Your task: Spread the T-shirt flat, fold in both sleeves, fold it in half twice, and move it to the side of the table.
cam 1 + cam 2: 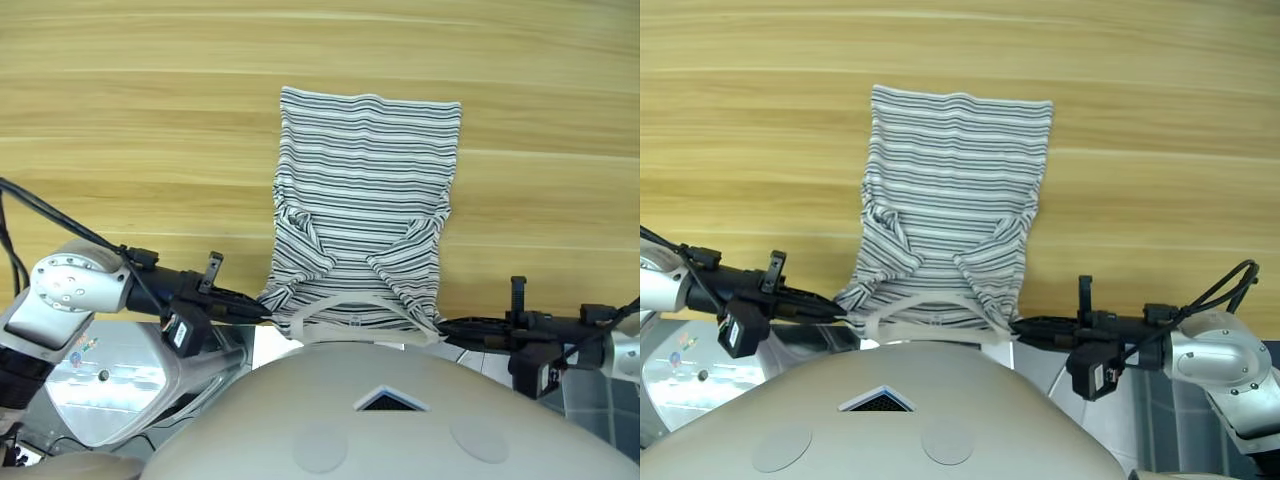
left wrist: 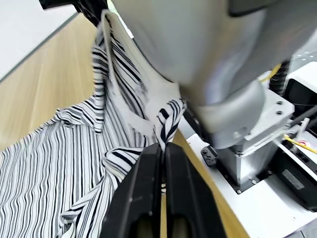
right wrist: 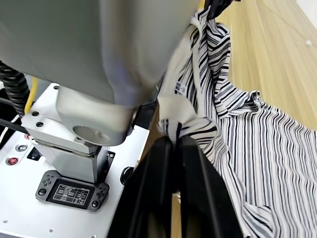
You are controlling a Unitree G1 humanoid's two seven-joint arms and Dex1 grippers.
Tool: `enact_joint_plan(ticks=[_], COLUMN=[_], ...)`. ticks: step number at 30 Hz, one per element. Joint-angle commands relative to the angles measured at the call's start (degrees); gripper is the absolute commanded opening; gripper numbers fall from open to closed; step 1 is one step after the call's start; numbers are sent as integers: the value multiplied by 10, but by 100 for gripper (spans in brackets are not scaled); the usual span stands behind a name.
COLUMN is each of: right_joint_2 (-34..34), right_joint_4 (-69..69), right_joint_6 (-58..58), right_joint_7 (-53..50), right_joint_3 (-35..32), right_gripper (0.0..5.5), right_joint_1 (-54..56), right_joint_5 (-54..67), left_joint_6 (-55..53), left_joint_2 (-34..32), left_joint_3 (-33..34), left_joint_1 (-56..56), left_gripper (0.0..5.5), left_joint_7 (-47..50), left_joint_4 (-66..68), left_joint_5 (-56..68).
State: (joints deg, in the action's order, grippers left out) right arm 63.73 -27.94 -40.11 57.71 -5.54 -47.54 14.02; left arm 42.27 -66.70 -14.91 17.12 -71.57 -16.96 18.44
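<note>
The T-shirt (image 1: pixel 370 190) is laid lengthwise on the table (image 1: pixel 120 120), stretching away from both sets of fingertips. Its hem (image 1: pixel 370 100) lies at the end farthest from them.

**Completed, as judged from the present layout**
- Spreading: the body of the garment is seen lying flat, with only minor wrinkles.
- Sleeve folds: both sleeves appear to be turned inward over the body. A diagonal fold (image 1: pixel 300 235) is seen just beyond the left fingertips and another (image 1: pixel 415 250) just beyond the right fingertips. A narrow rectangle has thus been formed.

**Step in hand**
- The left gripper (image 1: pixel 262 315) is closed on the shoulder corner of the cloth. In the left wrist view its fingers (image 2: pixel 148 168) are pressed together with striped fabric pinched at their tips.
- The right gripper (image 1: pixel 442 328) is closed likewise on the opposite shoulder corner. Its fingers (image 3: pixel 158 163) are seen clamped on a bunch of cloth.
- The collar (image 1: pixel 350 308) is held between the two grips, at the near table edge.

**Remaining**
- The first half fold is not yet made; the gripped edge is presumably to be carried toward the hem.
- The second half fold and the transfer to the side of the table are still to be done.
</note>
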Motion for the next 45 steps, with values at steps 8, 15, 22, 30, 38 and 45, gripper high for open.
enact_joint_plan(ticks=[8, 15, 22, 30, 38, 45], right_joint_2=[-29, -63, -96, -132, -178, -221], right_joint_4=[-16, -2, 28, 91, 203, 327], right_joint_6=[6, 43, 96, 166, 223, 226], right_joint_7=[8, -3, -22, -61, -127, -163], right_joint_3=[-66, -75, -70, -53, 9, 71], right_gripper=[1, 1, 1, 1, 1, 1], right_joint_1=[20, 80, 166, 293, 446, 564], right_joint_5=[64, 82, 83, 45, -73, -160], left_joint_6=[-10, -42, -72, -74, -14, 48], left_joint_2=[10, 46, 99, 185, 283, 351], left_joint_3=[60, 68, 71, 60, 41, -5], left_joint_1=[-27, -95, -192, -316, -461, -575], left_gripper=[3, 3, 3, 3, 3, 3], left_joint_7=[4, 7, 13, 29, 111, 243], left_joint_4=[-2, 17, 69, 193, 412, 653], left_joint_5=[27, 35, 29, -23, -164, -315])
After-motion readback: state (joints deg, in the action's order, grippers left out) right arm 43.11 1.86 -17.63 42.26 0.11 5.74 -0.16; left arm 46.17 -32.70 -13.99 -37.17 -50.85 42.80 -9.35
